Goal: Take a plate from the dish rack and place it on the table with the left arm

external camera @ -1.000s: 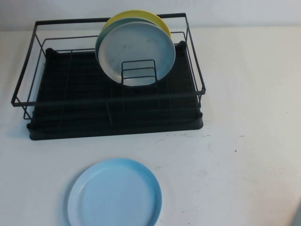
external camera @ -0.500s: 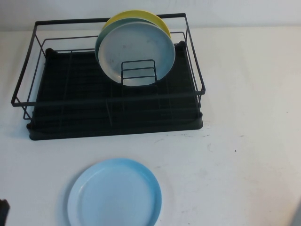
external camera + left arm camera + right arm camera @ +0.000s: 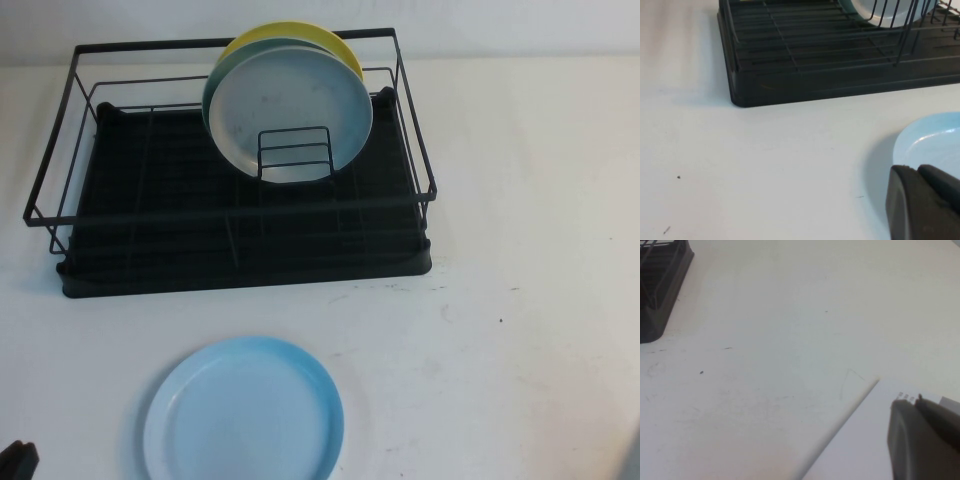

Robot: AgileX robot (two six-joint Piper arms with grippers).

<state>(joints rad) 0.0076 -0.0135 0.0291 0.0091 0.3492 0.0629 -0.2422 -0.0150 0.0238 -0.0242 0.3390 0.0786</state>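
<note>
The left gripper [image 3: 18, 462] has crept back into the near-left corner, grip unreadable, right gripper [image 3: 925, 440] likewise, while the plate [image 3: 243, 412] lies flat on the table [image 3: 520, 360] before the dish rack [image 3: 240, 250]—delivered, I'd say.

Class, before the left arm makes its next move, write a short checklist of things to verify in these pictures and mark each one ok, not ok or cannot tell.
1. Blue plate lies flat on the table, out of the dish rack: ok.
2. Left gripper is beside the plate, holding nothing: ok.
3. Left gripper's fingers open or shut: cannot tell.
4. Grey-white plate and yellow plate stand upright in the rack: ok.
5. Right gripper is parked over the table's near right edge, away from the plate: ok.
</note>
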